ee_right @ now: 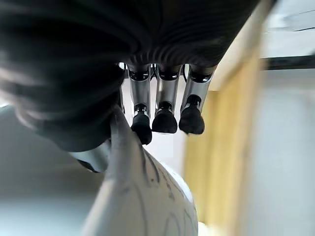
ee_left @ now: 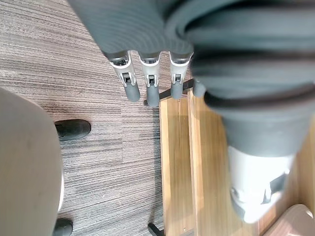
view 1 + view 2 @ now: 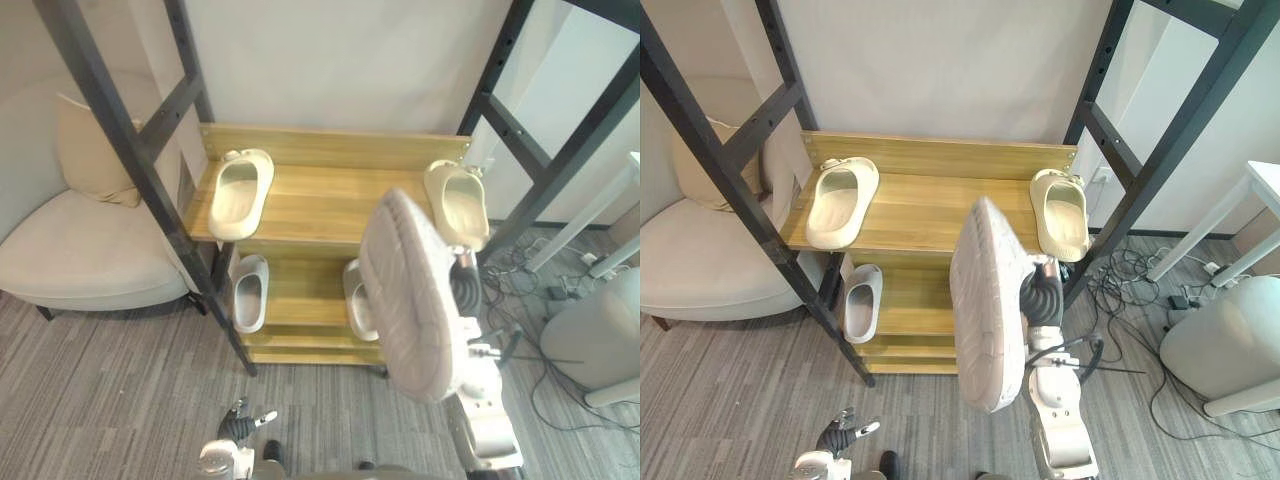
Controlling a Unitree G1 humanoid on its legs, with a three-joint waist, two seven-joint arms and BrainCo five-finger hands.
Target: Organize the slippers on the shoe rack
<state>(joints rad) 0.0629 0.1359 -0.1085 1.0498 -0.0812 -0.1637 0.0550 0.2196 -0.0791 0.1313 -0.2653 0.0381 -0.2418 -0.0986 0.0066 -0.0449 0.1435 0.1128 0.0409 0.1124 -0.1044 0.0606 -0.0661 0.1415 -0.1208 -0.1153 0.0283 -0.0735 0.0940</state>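
Note:
A wooden shoe rack [image 3: 330, 205] stands against the wall. On its top shelf lie two cream slippers, one at the left [image 3: 241, 192] and one at the right end [image 3: 458, 203]. A grey slipper [image 3: 250, 293] rests at the left of the shelf below, and another grey one [image 3: 357, 300] shows partly behind the raised slipper. My right hand [image 3: 1042, 296] is shut on a grey slipper [image 3: 985, 300], held up in front of the rack with its sole facing me; its fingers [image 1: 165, 120] curl over the slipper's edge [image 1: 142, 196]. My left hand [image 3: 240, 425] hangs low near the floor, open with nothing in it.
Black metal frame posts [image 3: 130, 150] slant across both sides of the rack. A beige armchair [image 3: 80, 240] stands at the left. At the right are a rounded white object [image 3: 595, 340], loose cables [image 3: 520, 270] on the carpet and a white table leg [image 3: 590, 215].

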